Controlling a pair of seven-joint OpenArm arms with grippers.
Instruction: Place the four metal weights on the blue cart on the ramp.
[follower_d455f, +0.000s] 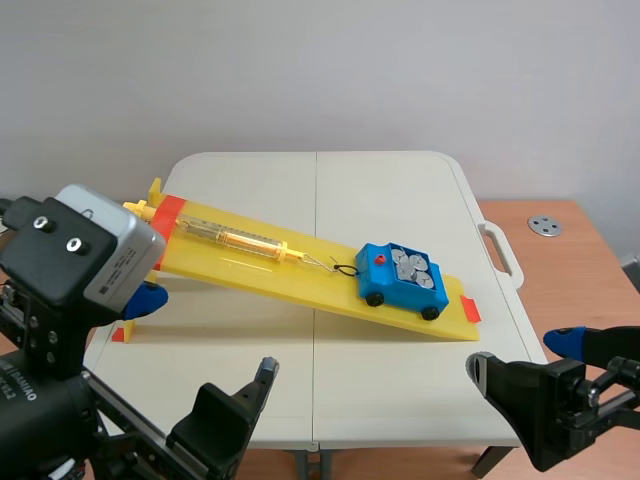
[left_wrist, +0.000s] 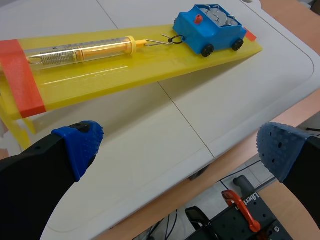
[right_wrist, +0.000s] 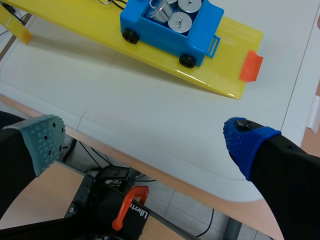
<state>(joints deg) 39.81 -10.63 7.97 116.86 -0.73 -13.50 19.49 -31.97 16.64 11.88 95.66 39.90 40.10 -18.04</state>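
Left claw (left_wrist: 180, 147) & right claw (right_wrist: 145, 141) wide open, gripping nothing; weights (follower_d455f: 411, 268) in blue cart (follower_d455f: 383, 287).

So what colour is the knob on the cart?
The knob is red; left wrist view shows it best.

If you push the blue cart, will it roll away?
It likely rolls easily: the cart has wheels and sits on a sloped ramp. The spring scale hooked to it would probably hold it back. With metal weights inside, it probably feels heavy.
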